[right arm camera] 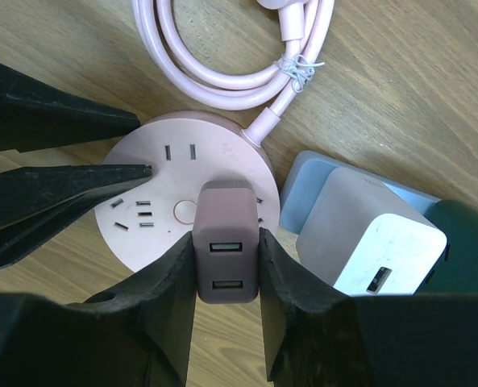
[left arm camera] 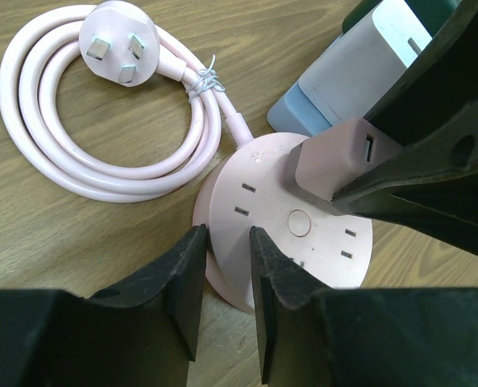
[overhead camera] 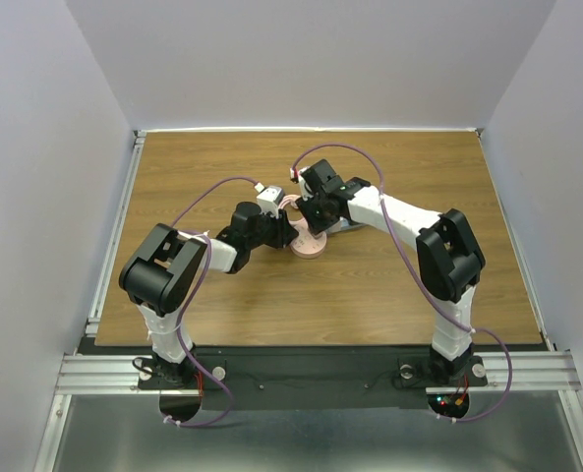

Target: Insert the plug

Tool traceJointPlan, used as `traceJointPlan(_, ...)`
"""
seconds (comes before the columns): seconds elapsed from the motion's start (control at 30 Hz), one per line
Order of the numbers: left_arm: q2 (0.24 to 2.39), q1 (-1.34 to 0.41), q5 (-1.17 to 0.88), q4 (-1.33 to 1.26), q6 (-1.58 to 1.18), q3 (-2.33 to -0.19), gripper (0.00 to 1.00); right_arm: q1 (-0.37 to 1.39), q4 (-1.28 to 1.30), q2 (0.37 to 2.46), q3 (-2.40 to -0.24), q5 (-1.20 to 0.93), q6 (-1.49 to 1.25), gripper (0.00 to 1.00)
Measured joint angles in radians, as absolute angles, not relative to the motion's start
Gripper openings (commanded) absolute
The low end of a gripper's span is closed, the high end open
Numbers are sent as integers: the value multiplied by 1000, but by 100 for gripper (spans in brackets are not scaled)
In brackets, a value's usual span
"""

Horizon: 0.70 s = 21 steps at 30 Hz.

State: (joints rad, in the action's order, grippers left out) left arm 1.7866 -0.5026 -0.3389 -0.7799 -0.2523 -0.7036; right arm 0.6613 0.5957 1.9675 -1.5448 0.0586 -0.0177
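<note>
Right end effector [right arm camera: 226, 298] grips the charger [right arm camera: 226, 254] right over the round power strip [right arm camera: 154, 173]; left end effector [left arm camera: 222, 282] pinches its rim.

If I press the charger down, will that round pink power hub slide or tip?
Probably not tip: the hub is low, wide and flat on the table. It might slide on smooth wood, though the left gripper straddling its rim should brace it.

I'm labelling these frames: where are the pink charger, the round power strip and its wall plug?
pink charger [right arm camera: 225, 242], right wrist view, its USB face.
round power strip [left arm camera: 263, 201], left wrist view, top face.
wall plug [left arm camera: 118, 40], left wrist view, pronged face.
</note>
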Motion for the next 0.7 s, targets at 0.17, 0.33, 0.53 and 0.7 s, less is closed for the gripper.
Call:
traceJointPlan(0.17, 1787, -503, -340, -778, -251, -705, 37, 661, 582, 1969, -1543, 59, -17, 1)
traceJointPlan(0.33, 1787, -503, -340, -776, -251, -706, 37, 661, 595, 1987, -1568, 59, -18, 1)
traceJointPlan(0.53, 1787, -503, -340, -773, -250, -707, 37, 661, 592, 1995, -1567, 59, -19, 0)
traceJointPlan(0.7, 1787, -503, -340, -773, -250, -707, 37, 661, 530, 1966, -1507, 60, -35, 0)
